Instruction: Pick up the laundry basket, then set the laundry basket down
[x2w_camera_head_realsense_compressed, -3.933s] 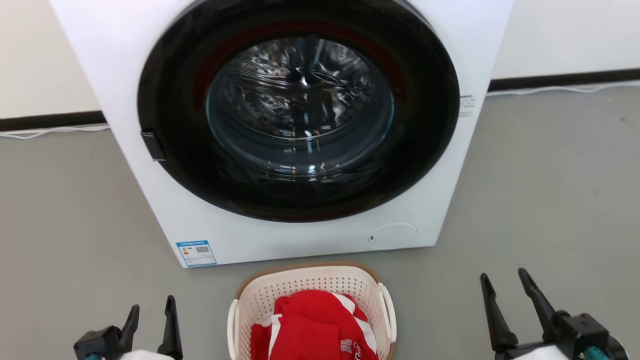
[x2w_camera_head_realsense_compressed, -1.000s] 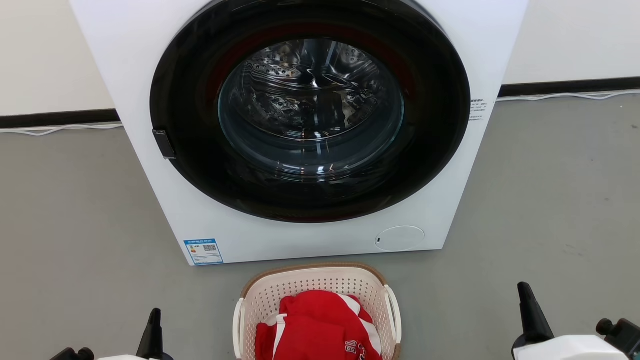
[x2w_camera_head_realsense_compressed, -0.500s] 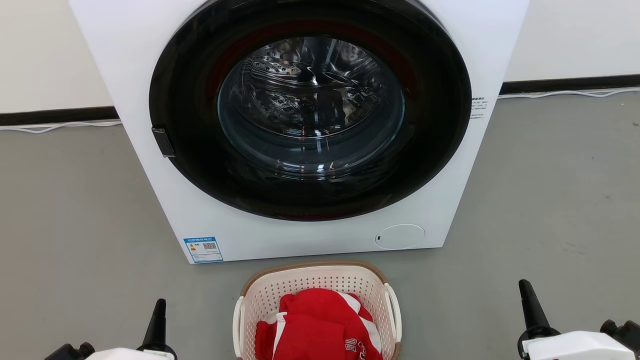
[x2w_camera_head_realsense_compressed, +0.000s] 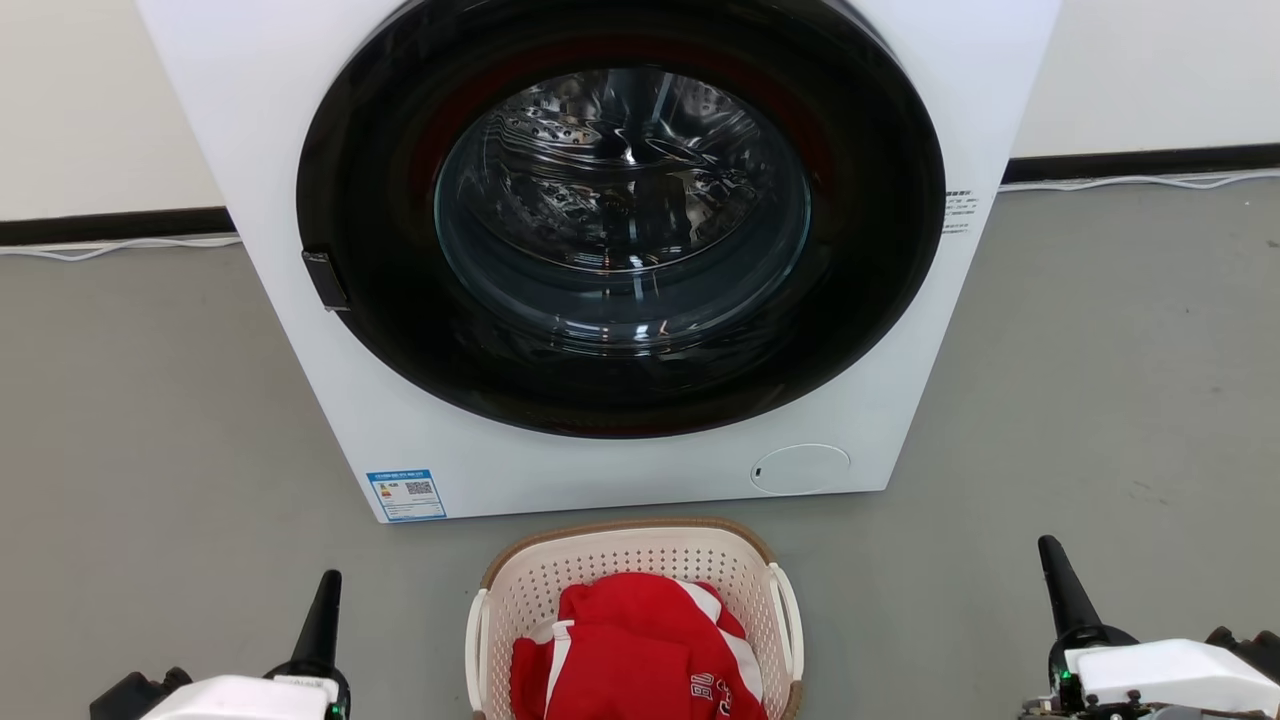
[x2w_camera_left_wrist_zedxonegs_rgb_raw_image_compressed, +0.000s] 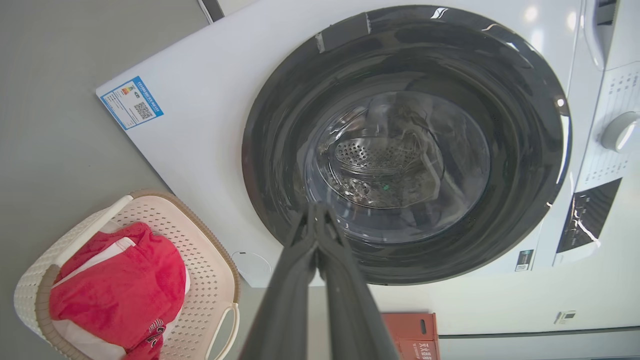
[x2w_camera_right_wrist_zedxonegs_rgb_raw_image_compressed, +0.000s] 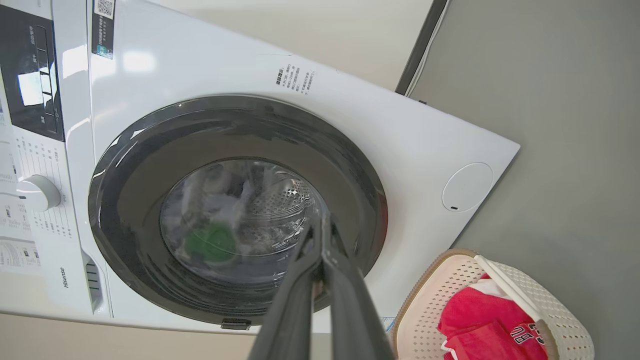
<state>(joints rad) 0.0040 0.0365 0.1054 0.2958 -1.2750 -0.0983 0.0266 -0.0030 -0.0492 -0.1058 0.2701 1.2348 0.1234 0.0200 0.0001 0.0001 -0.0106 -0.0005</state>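
While laundry basket sits on grey floor, just before bottom edge of white washer and centred under round dark door, both arms hang apart from it. Red and white garment heaped inside basket. White handles on basket's left and right sides; grippers clear of both. Left gripper low, left of basket, fingers pressed together, holding nothing. Right gripper low, right of basket, farther off, fingers likewise closed, empty. Both point toward washer.
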